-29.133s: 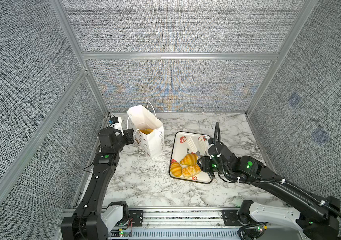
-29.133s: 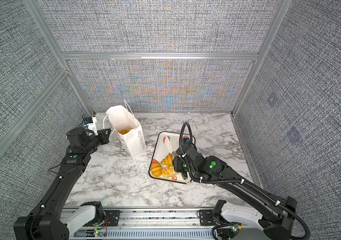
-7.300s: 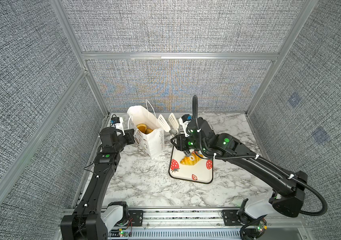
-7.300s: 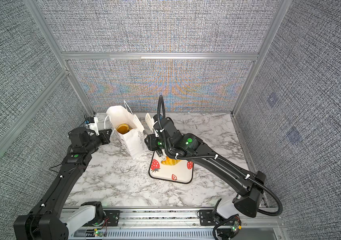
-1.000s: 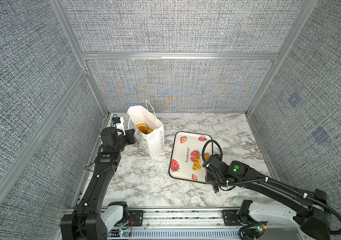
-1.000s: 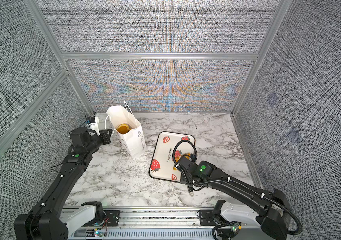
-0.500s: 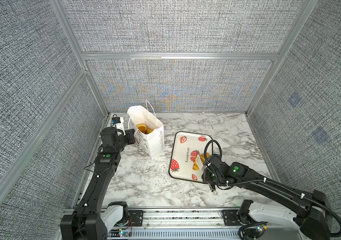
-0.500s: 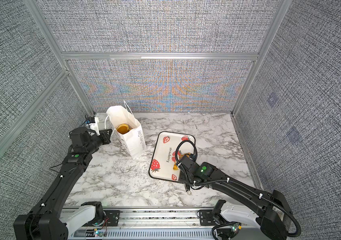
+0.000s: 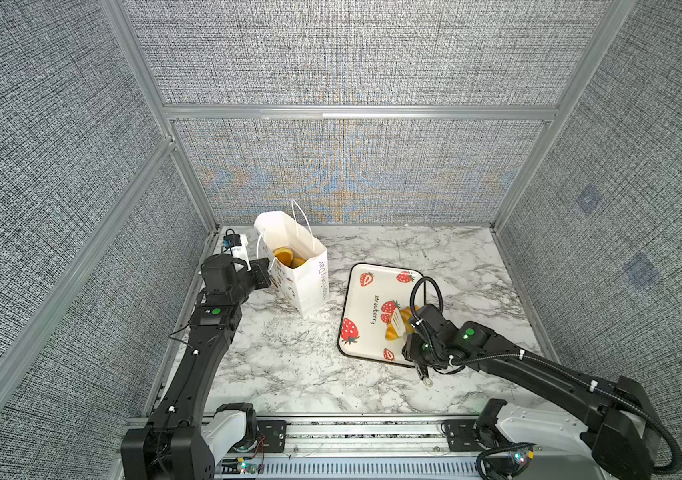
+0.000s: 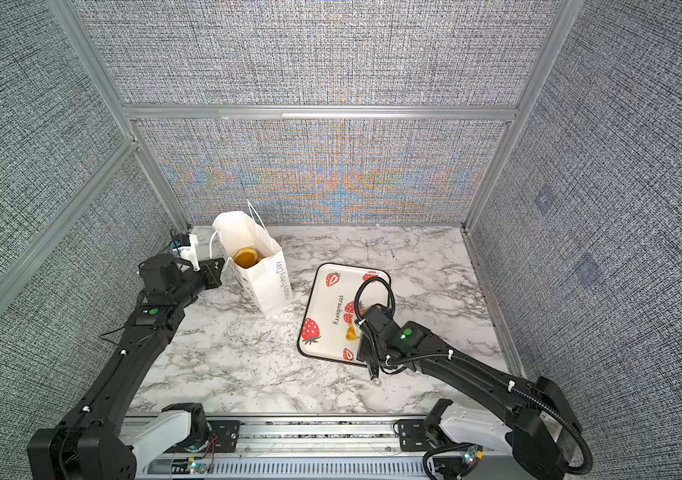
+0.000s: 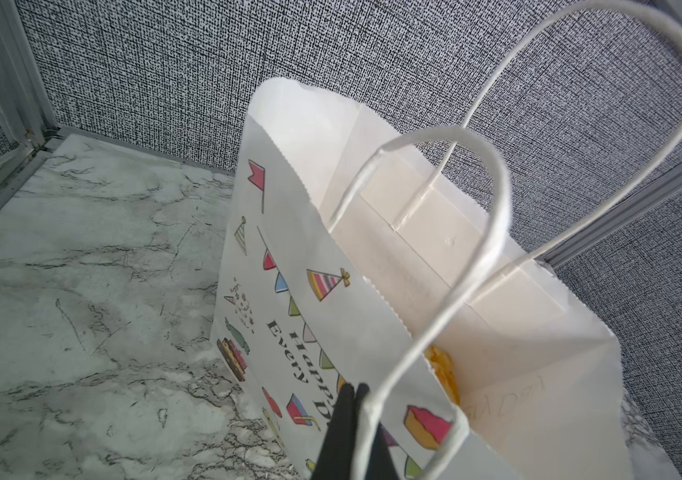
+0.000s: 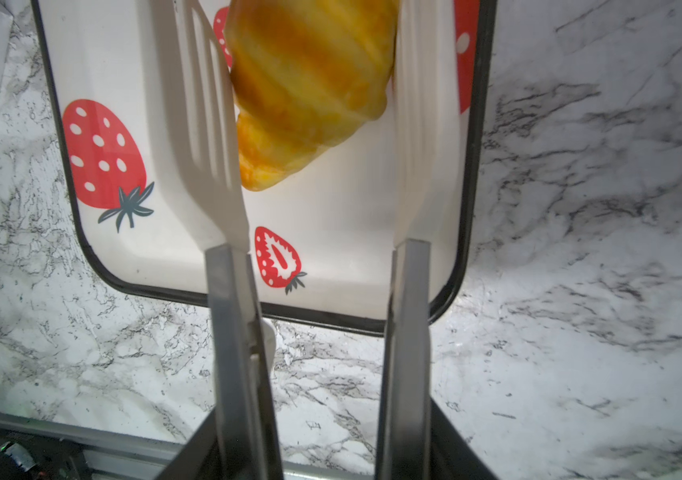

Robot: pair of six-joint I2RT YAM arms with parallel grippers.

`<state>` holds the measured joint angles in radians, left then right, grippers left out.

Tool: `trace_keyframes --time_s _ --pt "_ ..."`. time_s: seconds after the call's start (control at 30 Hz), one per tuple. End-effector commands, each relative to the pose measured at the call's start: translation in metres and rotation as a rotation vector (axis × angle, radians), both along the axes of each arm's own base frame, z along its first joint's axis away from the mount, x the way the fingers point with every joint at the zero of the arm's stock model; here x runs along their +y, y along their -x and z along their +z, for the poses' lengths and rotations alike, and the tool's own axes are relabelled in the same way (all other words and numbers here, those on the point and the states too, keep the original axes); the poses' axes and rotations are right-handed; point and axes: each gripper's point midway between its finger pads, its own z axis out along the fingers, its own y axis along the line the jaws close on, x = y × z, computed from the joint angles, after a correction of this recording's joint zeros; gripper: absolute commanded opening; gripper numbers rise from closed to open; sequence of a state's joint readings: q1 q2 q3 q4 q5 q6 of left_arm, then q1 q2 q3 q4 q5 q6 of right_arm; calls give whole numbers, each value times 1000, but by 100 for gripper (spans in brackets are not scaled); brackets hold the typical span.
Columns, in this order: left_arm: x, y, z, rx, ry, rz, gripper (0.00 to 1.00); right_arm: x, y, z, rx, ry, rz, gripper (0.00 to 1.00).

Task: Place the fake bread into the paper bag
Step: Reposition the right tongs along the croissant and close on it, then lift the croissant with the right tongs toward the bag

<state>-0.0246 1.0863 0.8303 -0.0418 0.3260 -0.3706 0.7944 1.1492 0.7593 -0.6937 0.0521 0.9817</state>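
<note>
Status on what we see:

- Left gripper (image 9: 262, 272): black fingers (image 11: 347, 415) pressed together at the printed left side of the tall white paper gift bag (image 9: 306, 278), right at its thin white cord handle (image 11: 493, 216). We cannot tell whether they pinch the cord, the paper, or both.
- The bag stands open-mouthed at the far left of the marble-pattern table (image 9: 289, 353). Glossy golden-orange toy bread pieces (image 9: 285, 255) lie inside it, seen in both top views. We can't tell how many.
- Right gripper (image 9: 413, 334): fingers clamped on the metal handles of the white slotted plastic tongs (image 12: 206, 124).
- The tong blades stand apart, one on each side of a golden toy croissant (image 12: 310, 83), and both blades look to be touching it.
- The croissant sits over the near right part of the white strawberry-printed rectangular tray with a dark rim (image 9: 368, 291). We cannot tell whether it rests on the tray or is lifted.
- The tray lies right of the bag and nearer to us, close to it but not touching.
</note>
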Motion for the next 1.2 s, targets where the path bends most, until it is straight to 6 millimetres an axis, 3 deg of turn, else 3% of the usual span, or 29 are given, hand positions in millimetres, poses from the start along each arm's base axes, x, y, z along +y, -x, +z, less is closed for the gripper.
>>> trace_keyframes --time_s 0.0,0.37,0.57,1.03,1.07,1.17 --pt "-3 1 1 -3 2 -20 0 5 -6 2 -21 -23 17 52" --pt "-2 0 0 -2 -1 -15 0 4 -13 6 -31 -27 34 32" --pt "-2 0 1 -4 -4 -13 0 10 -24 22 -88 -34 65 30" --pt "-1 0 2 -7 -8 -11 0 34 -54 71 -270 -88 153 29" --pt "-2 0 1 -5 -7 -12 0 39 -60 88 -308 -113 153 29" --pt "-2 1 2 -7 -7 -13 0 44 -64 104 -356 -139 168 29"
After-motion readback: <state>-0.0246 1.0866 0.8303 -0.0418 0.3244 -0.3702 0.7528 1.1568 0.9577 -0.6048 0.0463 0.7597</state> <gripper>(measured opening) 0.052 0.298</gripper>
